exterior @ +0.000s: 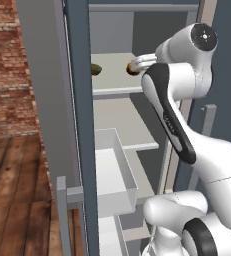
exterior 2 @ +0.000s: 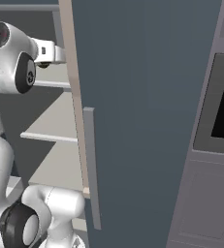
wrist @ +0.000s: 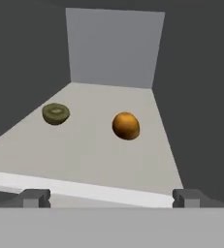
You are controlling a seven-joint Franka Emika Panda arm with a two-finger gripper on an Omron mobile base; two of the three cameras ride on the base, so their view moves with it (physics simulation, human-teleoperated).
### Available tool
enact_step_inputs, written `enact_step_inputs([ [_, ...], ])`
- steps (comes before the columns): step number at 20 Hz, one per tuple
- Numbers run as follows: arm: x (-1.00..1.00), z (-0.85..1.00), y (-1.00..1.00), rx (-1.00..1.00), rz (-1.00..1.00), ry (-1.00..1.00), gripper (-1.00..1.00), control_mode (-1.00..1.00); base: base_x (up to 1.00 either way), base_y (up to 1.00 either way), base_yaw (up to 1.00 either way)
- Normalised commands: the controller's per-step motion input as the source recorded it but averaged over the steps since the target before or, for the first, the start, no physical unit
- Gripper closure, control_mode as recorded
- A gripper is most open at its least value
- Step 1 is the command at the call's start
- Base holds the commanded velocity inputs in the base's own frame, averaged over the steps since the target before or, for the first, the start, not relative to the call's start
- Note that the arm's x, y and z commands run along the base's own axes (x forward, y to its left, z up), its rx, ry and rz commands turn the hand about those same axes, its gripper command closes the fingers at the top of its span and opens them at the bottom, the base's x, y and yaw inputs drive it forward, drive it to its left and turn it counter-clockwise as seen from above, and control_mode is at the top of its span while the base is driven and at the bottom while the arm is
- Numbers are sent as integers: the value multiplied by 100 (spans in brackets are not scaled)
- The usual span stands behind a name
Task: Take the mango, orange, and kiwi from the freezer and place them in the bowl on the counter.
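Pale freezer [exterior: 79, 125] shelf [wrist: 89, 145] held your orange [wrist: 126, 126] and kiwi [wrist: 56, 114] (no readable labels); your end effector [wrist: 111, 197] gaped wide, empty.

Red brick wall [exterior: 9, 65] at far left; wooden plank floor [exterior: 17, 200] beneath; dark built-in oven [exterior 2: 220, 104] at right.

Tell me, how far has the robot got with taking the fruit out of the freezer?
Done: the freezer stands open, and the arm has reached to its upper shelf. In hand: nothing; the gripper is open at the shelf's front edge, facing the orange and the kiwi, both lying apart on the shelf. Left: grasping each fruit and carrying it to the bowl. Whether the mango has already been moved, I can't tell.
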Motion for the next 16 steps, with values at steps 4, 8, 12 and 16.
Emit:
enact_step_inputs([
  [4,39,-31,12,0,0,0,-100,-100,0,0,0],
  [8,45,-14,11,0,-1,0,-100,-100,0,0,0],
  [12,47,-3,-1,0,-6,0,-100,-100,0,0,0],
  [16,55,0,0,0,-11,3,-100,-100,0,0,0],
])
